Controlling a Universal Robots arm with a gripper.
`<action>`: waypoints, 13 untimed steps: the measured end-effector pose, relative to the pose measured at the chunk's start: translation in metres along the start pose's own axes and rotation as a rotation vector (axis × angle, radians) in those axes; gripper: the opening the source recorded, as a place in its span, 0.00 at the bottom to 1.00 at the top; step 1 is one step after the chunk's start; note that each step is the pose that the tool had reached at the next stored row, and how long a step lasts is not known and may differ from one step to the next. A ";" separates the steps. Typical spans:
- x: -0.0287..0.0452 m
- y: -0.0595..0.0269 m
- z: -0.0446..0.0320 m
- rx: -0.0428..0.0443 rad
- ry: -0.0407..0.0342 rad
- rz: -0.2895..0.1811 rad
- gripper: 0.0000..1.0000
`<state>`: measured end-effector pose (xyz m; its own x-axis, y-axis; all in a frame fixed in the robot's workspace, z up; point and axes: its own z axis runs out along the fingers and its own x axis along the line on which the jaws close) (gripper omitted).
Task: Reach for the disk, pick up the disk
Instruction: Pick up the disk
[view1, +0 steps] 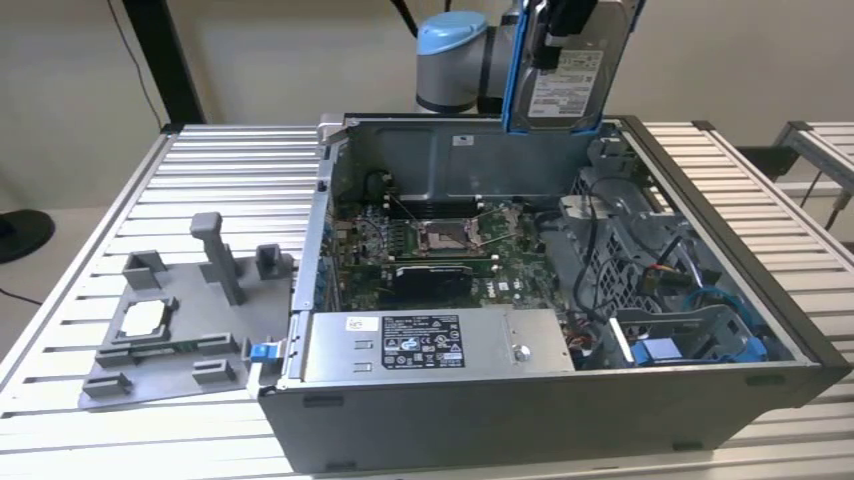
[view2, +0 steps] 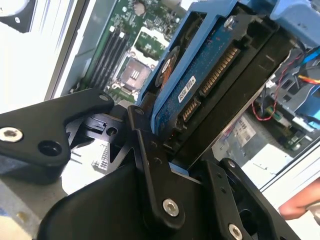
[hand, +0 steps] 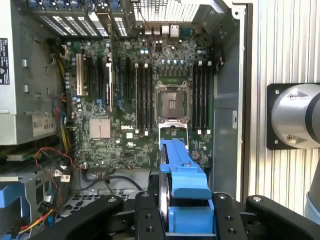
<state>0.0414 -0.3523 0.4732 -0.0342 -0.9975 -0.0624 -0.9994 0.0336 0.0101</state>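
The disk (view1: 567, 75), a silver drive with a white label and a blue frame, hangs upright above the back wall of the open computer case (view1: 534, 420). My gripper (view1: 571, 25) is shut on its upper end. In the second wrist view the disk (view2: 200, 75) shows its blue circuit side and connector, clamped between the black fingers (view2: 150, 165) of the gripper (view2: 185, 167). In the first wrist view the disk's blue frame (hand: 185, 185) sits between the two sides of the gripper (hand: 186, 220), well above the motherboard (hand: 150, 100).
The case lies open on a slatted metal table (view1: 214, 160). Inside are the motherboard (view1: 441, 245), a long silver box with a sticker (view1: 427, 345), cables and a blue drive bay (view1: 681, 345). A grey fixture (view1: 174, 330) holding a small chip stands at the exterior view's left.
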 end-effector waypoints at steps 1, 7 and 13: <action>-0.0001 -0.0031 0.0000 0.0000 0.0000 0.000 0.00; -0.0007 -0.0221 -0.0002 0.0000 0.0000 0.000 0.00; -0.0009 -0.0265 -0.0002 0.0000 0.0001 0.000 0.00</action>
<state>0.0679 -0.3523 0.4732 -0.0343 -0.9975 -0.0623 -0.9994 0.0338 0.0101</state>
